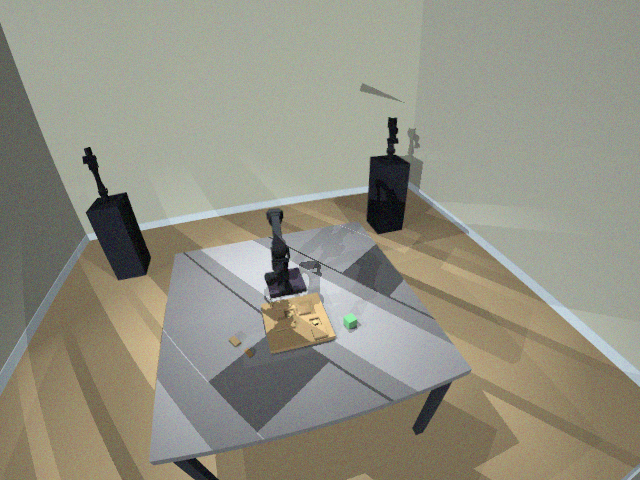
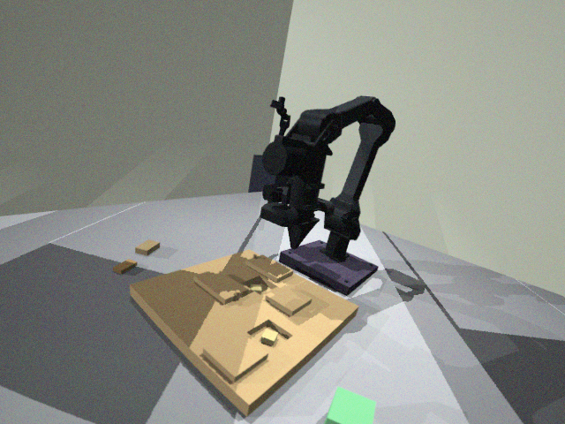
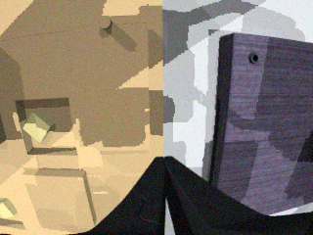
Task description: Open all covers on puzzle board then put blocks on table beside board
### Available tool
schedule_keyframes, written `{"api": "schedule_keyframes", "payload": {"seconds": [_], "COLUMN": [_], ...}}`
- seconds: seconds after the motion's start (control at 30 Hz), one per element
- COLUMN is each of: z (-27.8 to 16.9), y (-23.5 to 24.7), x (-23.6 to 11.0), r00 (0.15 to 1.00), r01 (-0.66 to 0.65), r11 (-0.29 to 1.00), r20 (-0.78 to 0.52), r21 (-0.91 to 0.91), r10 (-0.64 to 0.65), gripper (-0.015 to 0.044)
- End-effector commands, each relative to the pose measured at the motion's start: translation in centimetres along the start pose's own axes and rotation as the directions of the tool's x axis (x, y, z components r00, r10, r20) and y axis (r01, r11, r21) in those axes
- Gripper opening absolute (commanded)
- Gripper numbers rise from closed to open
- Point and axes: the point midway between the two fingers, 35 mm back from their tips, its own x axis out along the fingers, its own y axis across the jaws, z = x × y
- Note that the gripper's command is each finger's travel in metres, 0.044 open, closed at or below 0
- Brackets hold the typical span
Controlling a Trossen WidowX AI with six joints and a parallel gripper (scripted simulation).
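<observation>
The wooden puzzle board (image 1: 284, 342) (image 2: 159, 296) lies in front of the arm. Raised covers show at its back (image 2: 274, 268), left (image 2: 216, 286), right middle (image 2: 288, 302) and front (image 2: 235, 363). Two wells are uncovered. One pale yellow block (image 2: 256, 288) (image 3: 38, 127) sits in the well between the left and back covers. Another pale yellow block (image 2: 269, 336) (image 3: 6, 209) sits in the front well. My gripper (image 2: 295, 246) (image 3: 163, 164) is shut and empty, raised above the gap between the board's back edge and the arm base. A green block (image 1: 350, 320) (image 2: 351, 406) rests on the table beside the board.
Two small wooden pieces lie on the table left of the board: a lighter one (image 1: 235, 341) (image 2: 146, 246) and a darker one (image 1: 250, 352) (image 2: 124, 266). The purple arm base (image 2: 328, 267) (image 3: 264, 127) stands just behind the board. A small peg (image 3: 106, 23) stands up from the board.
</observation>
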Motion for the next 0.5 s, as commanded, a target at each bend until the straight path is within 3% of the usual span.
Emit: {"api": "schedule_keyframes", "payload": {"seconds": [0.0, 0.47], "z": [0.0, 0.0], "y": [0.0, 0.1], "x": [0.4, 1.8], "r00": [1.000, 1.000], "r01": [0.002, 0.002], "r11": [1.000, 1.000], "r20": [0.001, 0.001], "r21": [0.006, 0.006], "r10": [-0.002, -0.002], "gripper": [0.0000, 0.0000]}}
